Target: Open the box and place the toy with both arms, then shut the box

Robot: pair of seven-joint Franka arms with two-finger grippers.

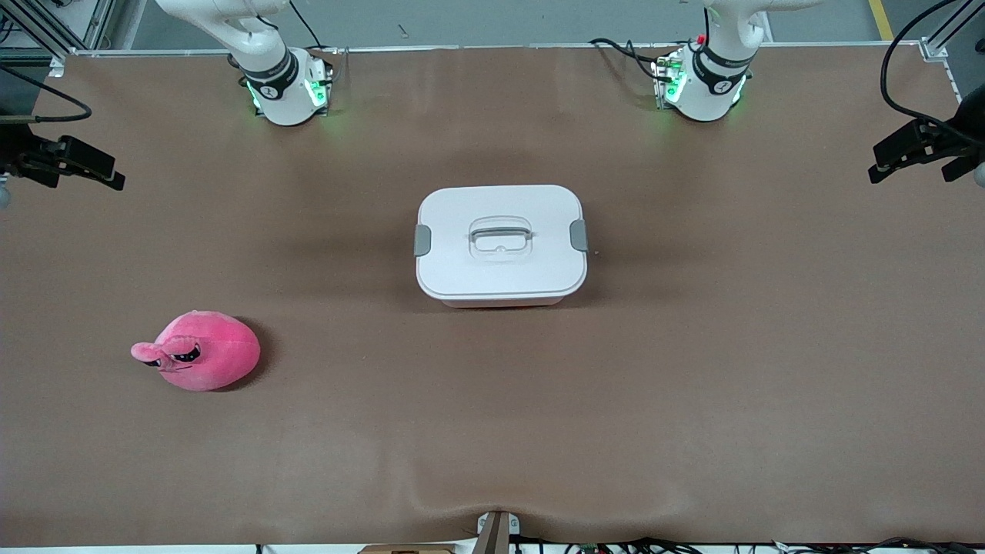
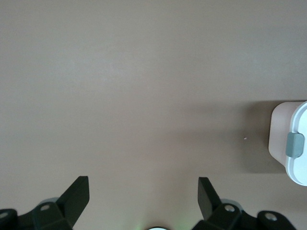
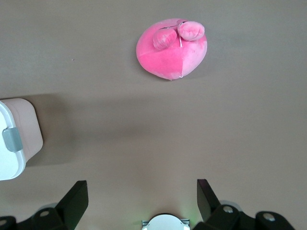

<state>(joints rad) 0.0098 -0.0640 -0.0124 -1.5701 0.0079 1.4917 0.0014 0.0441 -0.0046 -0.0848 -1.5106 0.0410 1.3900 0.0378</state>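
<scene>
The box (image 1: pixel 500 242) stands in the middle of the brown table, its white lid down and both grey side latches folded against it. The pink plush toy (image 1: pixel 204 350) lies nearer the front camera than the box, toward the right arm's end of the table. My left gripper (image 2: pixel 143 184) hangs open over bare table, and one end of the box (image 2: pixel 280 136) with its latch shows off to the side. My right gripper (image 3: pixel 141 187) is also open and empty over bare table, with the toy (image 3: pixel 172 50) and a corner of the box (image 3: pixel 19 139) in its view.
The two arm bases (image 1: pixel 285 88) (image 1: pixel 704 85) stand along the table's back edge. My black grippers (image 1: pixel 69 161) (image 1: pixel 916 150) jut in at both ends of the table. A small mount (image 1: pixel 496 531) sits at the front edge.
</scene>
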